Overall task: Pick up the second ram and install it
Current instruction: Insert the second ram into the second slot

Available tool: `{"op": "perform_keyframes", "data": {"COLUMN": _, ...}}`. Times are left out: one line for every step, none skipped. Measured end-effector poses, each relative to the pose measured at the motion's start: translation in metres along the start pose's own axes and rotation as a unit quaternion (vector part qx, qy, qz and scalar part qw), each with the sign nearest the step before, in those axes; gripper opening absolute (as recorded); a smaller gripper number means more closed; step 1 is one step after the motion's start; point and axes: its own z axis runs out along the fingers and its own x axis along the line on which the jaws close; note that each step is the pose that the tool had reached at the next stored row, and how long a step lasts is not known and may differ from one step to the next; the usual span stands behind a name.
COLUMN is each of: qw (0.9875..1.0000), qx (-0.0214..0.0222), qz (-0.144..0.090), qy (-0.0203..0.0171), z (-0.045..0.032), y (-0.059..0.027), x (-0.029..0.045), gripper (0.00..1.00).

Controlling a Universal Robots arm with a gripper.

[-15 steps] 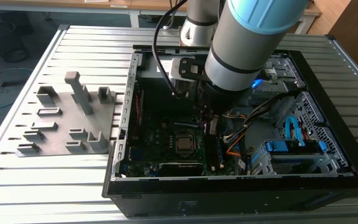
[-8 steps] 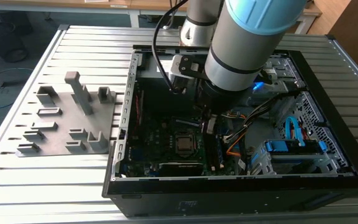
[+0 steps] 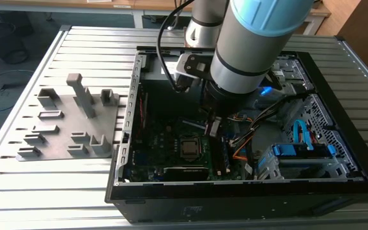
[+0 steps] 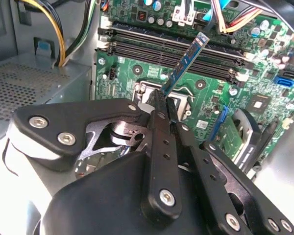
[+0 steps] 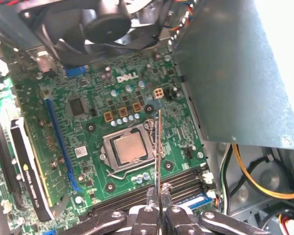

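Tool [image 4: 164, 100] is pinched on the second ram [image 4: 183, 61]. It grips one short end, so most of the stick juts free beyond the fingertips. Arm is down inside the computer case [image 3: 125, 143]. The stick hangs over the green board [image 5: 88, 127], near the processor socket [image 5: 129, 149], touching nothing. In the first wrist view it reads edge-on, a thin line. In the second wrist view it looks angled vs. the black memory slots [image 4: 147, 46], which lie behind its outer part. Can't tell how much of that is perspective.

To do this well, IMO: get the long edge parallel w/ the chosen slot & centred btwn its end clips before any push. Go straight down, no twist. Held at one end, the far end may tip or seat late, so press evenly. Mind the cables [image 4: 230, 17] near the slots.
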Motion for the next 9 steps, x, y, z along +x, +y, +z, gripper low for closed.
{"op": "perform_keyframes", "data": {"qw": 1.0000, "qx": 0.0005, "qz": 0.004, "qy": -0.0004, "z": 0.0000, "y": 0.0000, "x": 0.0000, "gripper": 0.13}}
{"op": "perform_keyframes", "data": {"qw": 1.0000, "qx": 0.0011, "qz": 0.009, "qy": -0.0007, "z": 0.0000, "y": 0.0000, "x": 0.0000, "gripper": 0.13}}
{"op": "perform_keyframes", "data": {"qw": 0.9999, "qx": 0.0016, "qz": 0.013, "qy": -0.0011, "z": 0.0000, "y": 0.0000, "x": 0.0000, "gripper": 0.13}}
{"op": "perform_keyframes", "data": {"qw": 0.9998, "qx": 0.0022, "qz": 0.018, "qy": -0.0014, "z": 0.0001, "y": 0.0000, "x": 0.0000, "gripper": 0.13}}
{"op": "perform_keyframes", "data": {"qw": 0.9998, "qx": 0.0026, "qz": 0.022, "qy": -0.0018, "z": 0.0001, "y": 0.0000, "x": 0.0000, "gripper": 0.13}}
{"op": "perform_keyframes", "data": {"qw": 0.9996, "qx": 0.0036, "qz": 0.029, "qy": -0.0024, "z": 0.0001, "y": 0.0000, "x": 0.0000, "gripper": 0.13}}
{"op": "perform_keyframes", "data": {"qw": 0.9994, "qx": 0.0041, "qz": 0.033, "qy": -0.0027, "z": 0.0001, "y": 0.0000, "x": 0.0000, "gripper": 0.13}}
{"op": "perform_keyframes", "data": {"qw": 0.9993, "qx": 0.0046, "qz": 0.037, "qy": -0.0030, "z": 0.0001, "y": 0.0000, "x": 0.0000, "gripper": 0.13}}
{"op": "perform_keyframes", "data": {"qw": 0.9991, "qx": 0.0051, "qz": 0.041, "qy": -0.0034, "z": 0.0002, "y": 0.0000, "x": 0.0000, "gripper": 0.13}}
